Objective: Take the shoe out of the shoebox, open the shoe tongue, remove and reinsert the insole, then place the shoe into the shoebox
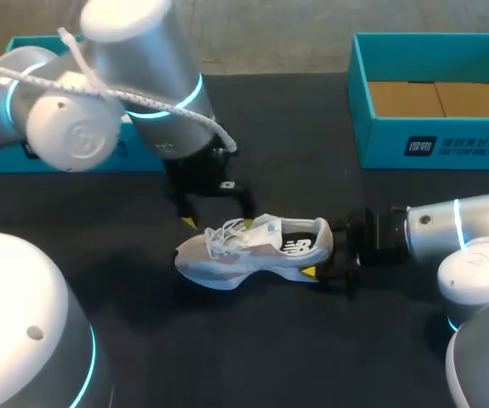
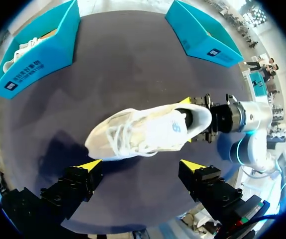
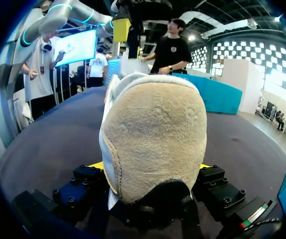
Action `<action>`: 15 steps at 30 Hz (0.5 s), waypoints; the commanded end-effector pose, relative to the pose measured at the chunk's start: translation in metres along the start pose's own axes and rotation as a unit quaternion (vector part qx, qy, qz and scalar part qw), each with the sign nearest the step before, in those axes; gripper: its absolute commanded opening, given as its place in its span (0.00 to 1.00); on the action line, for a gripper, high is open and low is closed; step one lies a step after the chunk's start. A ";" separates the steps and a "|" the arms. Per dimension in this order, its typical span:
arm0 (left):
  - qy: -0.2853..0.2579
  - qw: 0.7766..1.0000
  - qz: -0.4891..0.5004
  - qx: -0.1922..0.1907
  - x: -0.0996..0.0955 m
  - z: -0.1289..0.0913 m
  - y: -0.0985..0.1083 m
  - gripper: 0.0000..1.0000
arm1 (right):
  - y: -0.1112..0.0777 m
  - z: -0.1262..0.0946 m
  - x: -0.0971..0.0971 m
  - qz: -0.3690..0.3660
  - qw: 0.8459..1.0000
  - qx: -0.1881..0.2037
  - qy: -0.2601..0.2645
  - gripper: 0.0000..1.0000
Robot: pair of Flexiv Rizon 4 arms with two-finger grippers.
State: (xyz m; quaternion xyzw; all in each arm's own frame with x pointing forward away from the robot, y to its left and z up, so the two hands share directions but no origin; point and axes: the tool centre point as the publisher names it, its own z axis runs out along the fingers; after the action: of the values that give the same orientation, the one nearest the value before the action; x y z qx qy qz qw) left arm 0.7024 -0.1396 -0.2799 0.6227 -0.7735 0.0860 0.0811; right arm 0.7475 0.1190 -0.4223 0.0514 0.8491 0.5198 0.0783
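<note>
Black table (image 1: 253,357) w/ two teal shoeboxes at far edge. L arm (image 1: 133,68) comes in high from L side. R arm (image 1: 457,234) comes in low, close to tabletop. R shoebox (image 1: 435,140) is open, brown cardboard (image 1: 435,98) inside. L shoebox (image 1: 23,47) is mostly hidden behind L arm; L wrist view shows a white laced item (image 2: 26,47) in it. White shoe (image 1: 253,246) sits upright on table btwn the boxes, outside both, toe toward L side, heel toward R arm. R gripper (image 1: 325,259) is clamped on shoe heel, one finger each side. L gripper (image 1: 217,212) hangs over the laces, fingers spread wide, gripping nothing.
</note>
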 end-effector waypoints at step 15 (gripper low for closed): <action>0.000 1.000 -0.008 -0.009 0.045 0.042 -0.026 1.00 | 0.001 0.002 0.001 0.000 1.000 0.003 -0.001 0.00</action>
State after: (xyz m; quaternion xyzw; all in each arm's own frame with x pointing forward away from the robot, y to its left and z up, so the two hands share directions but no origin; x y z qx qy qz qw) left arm 0.7148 -0.1825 -0.3042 0.6288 -0.7671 0.0880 0.0917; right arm 0.7475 0.1190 -0.4223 0.0514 0.8492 0.5197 0.0783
